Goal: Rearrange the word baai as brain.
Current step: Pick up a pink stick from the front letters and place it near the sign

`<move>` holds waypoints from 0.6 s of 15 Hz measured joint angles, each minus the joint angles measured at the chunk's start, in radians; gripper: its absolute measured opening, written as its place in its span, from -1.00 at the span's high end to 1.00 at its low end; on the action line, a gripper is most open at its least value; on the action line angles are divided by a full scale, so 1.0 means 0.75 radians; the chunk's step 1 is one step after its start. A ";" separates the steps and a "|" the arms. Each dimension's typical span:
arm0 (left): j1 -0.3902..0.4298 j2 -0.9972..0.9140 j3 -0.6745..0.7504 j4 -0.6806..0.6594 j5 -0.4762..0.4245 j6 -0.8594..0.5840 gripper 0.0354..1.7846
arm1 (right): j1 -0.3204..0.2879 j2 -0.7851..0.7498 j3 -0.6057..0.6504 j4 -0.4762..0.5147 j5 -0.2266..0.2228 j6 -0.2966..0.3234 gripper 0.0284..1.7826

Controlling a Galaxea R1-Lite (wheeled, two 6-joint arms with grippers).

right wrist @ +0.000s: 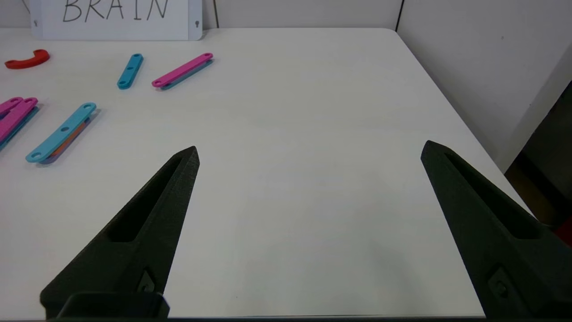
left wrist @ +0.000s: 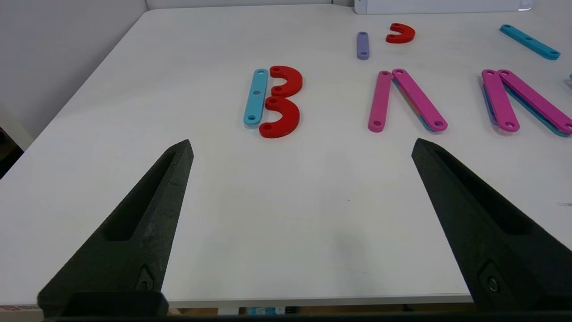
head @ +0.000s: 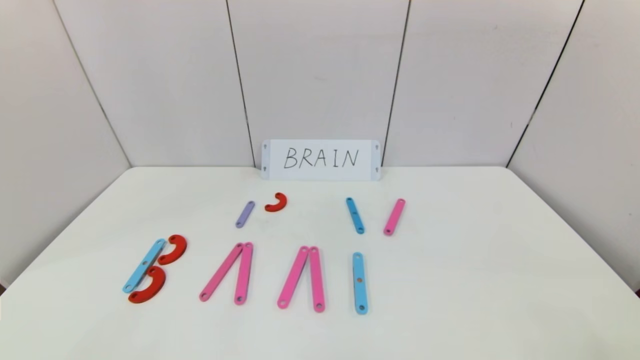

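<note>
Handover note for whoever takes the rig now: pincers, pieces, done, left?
Left pincer: open, empty, over bare table near the B.
Right pincer: open, empty, over bare table on the right side.
Front row reads B, first A, second A, I, both A's without crossbars.
Spares behind the row: purple short bar, small red curve, blue bar, pink bar.
White card reading BRAIN stands at the back.
Done: nothing visibly.
Left: probably turn the first A into R, build N after I.

Matte black tapered fingers [left wrist: 147, 232] — one screw each.
</note>
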 joint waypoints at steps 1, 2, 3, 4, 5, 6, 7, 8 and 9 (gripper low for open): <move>0.001 0.000 0.000 0.001 0.001 -0.001 -0.93 | 0.001 0.000 0.000 0.000 -0.001 -0.001 -0.95; 0.001 0.000 0.000 0.001 0.001 0.000 -0.93 | 0.001 0.000 0.000 0.000 0.000 -0.001 -0.95; 0.000 0.000 0.000 0.000 0.001 0.003 -0.93 | 0.001 0.000 0.000 -0.001 0.000 -0.001 -0.95; 0.000 0.000 0.000 -0.001 0.001 0.009 -0.93 | 0.000 0.000 0.000 -0.001 0.001 -0.011 -0.95; 0.001 0.000 0.000 -0.001 0.001 0.011 -0.93 | 0.000 0.000 0.000 0.000 0.006 -0.017 -0.95; 0.001 0.000 0.000 -0.001 0.002 0.011 -0.93 | 0.000 0.000 0.000 -0.001 0.004 -0.019 -0.95; 0.001 0.000 0.000 0.000 0.003 0.011 -0.93 | 0.000 0.000 0.000 -0.001 0.001 -0.019 -0.95; 0.001 0.000 -0.004 0.005 0.003 0.011 -0.93 | 0.000 0.000 0.000 -0.001 -0.002 -0.021 -0.95; 0.001 0.000 -0.017 0.010 0.002 0.005 -0.93 | 0.000 0.000 0.000 -0.001 -0.004 -0.027 -0.95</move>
